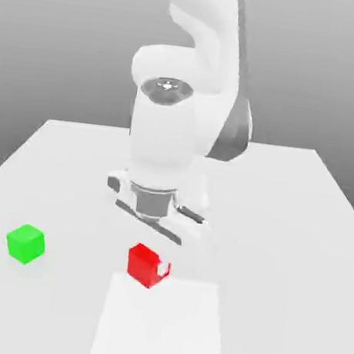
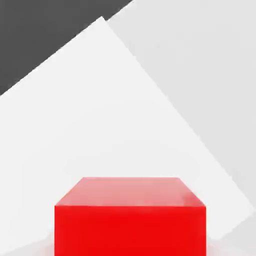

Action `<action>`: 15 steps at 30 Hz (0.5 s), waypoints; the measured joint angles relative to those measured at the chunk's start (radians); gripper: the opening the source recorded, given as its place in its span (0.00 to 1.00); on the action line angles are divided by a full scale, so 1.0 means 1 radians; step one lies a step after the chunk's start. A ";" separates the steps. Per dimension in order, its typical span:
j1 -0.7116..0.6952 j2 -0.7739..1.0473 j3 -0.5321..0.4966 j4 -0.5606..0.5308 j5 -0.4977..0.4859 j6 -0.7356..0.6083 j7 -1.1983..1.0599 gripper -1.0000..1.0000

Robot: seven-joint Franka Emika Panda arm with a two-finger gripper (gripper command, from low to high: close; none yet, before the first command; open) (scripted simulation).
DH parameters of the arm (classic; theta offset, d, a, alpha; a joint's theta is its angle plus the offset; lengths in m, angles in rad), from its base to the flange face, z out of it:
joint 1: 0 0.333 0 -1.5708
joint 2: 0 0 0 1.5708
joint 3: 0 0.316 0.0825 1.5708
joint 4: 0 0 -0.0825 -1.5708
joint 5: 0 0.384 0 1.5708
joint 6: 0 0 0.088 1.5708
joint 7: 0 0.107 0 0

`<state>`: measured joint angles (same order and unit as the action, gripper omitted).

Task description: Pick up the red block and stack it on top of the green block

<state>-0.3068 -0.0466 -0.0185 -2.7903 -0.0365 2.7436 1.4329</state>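
Observation:
The red block (image 1: 141, 261) is held above the white table, a little toward the exterior view's front from the arm's base. My gripper (image 1: 149, 268) has come straight down over it and is shut on it; one white fingertip (image 1: 162, 270) presses against the block's side on the exterior view's right, and the other finger is hidden behind the block. The red block (image 2: 130, 220) looms close in the hand view, with its top face and one side showing. The green block (image 1: 25, 243) rests on the table well off to the exterior view's left, apart from the gripper.
The white table (image 1: 299, 217) spreads widely around both blocks. A brighter rectangular patch (image 1: 162, 333) lies on the surface just in front of the red block. The arm's body (image 1: 178, 126) rises behind the gripper.

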 joint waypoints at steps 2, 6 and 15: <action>-0.072 -0.014 -0.038 0.004 -0.008 -0.018 0.017 0.00; -0.195 -0.043 -0.122 0.009 -0.016 -0.050 0.045 0.00; -0.306 0.120 -0.191 0.023 0.090 0.096 -0.009 0.00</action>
<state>-0.6130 0.0730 -0.2099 -2.7673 0.0539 2.8393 1.4236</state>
